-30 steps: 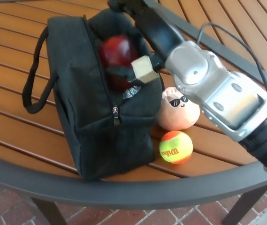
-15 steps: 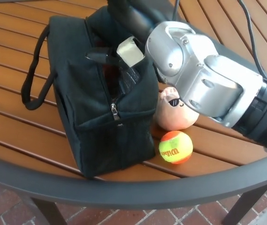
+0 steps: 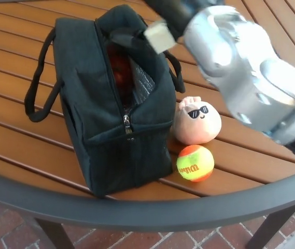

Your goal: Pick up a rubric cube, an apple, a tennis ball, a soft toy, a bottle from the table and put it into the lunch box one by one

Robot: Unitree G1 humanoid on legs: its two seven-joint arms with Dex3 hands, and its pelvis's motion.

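The black lunch box (image 3: pixel 113 104) stands near the front edge of the slatted wooden surface (image 3: pixel 12 62), its zipper open so the top gapes upward. Something red, probably the apple (image 3: pixel 120 70), shows inside. The right robot hand (image 3: pixel 160 26) sits over the far rim of the opening; blur hides its fingers, so I cannot tell whether it holds anything. A pale blocky part is at its tip. The soft toy (image 3: pixel 196 121) touches the box's right side, and the tennis ball (image 3: pixel 195 163) lies just in front of it, both within easy reach for loading. The left robot hand is out of sight.
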